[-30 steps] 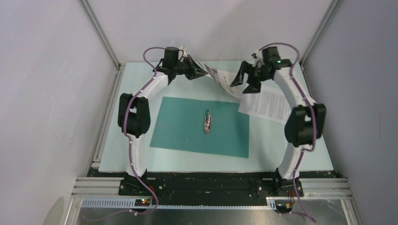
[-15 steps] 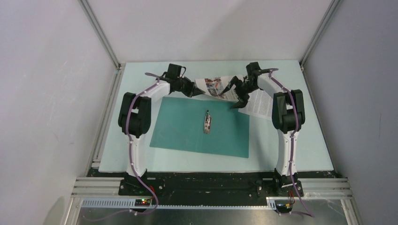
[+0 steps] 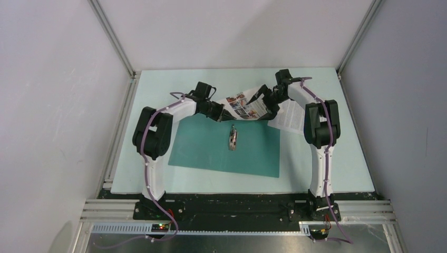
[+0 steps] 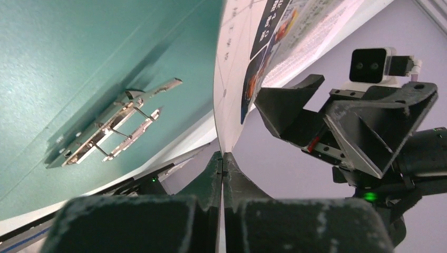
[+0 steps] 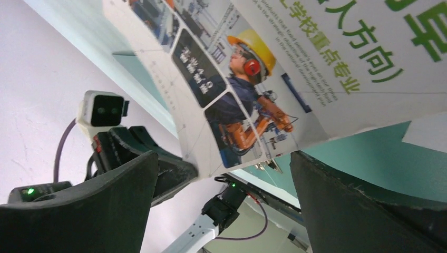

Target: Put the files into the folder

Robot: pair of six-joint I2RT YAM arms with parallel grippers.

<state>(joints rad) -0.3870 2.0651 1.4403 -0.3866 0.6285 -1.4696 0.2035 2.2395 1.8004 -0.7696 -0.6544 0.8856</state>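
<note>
A: Where was the top camera?
B: High up, above and behind both arms. It looked down on the whole pale blue table [image 3: 232, 184] from far away.
A: And the left wrist one?
B: Right behind the left gripper [image 4: 222, 155], low over the flat teal-green folder [image 4: 79, 63]. It faced the right gripper [image 4: 324, 105].
A: And the right wrist one?
B: It faced back the other way, very close to the white paper brochure page with colourful photos [image 5: 295, 68]. All three views showed that page.

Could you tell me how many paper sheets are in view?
2. The brochure page is pinched in the left gripper beyond the folder; the text sheet lies on the table, partly under the right arm.
</note>
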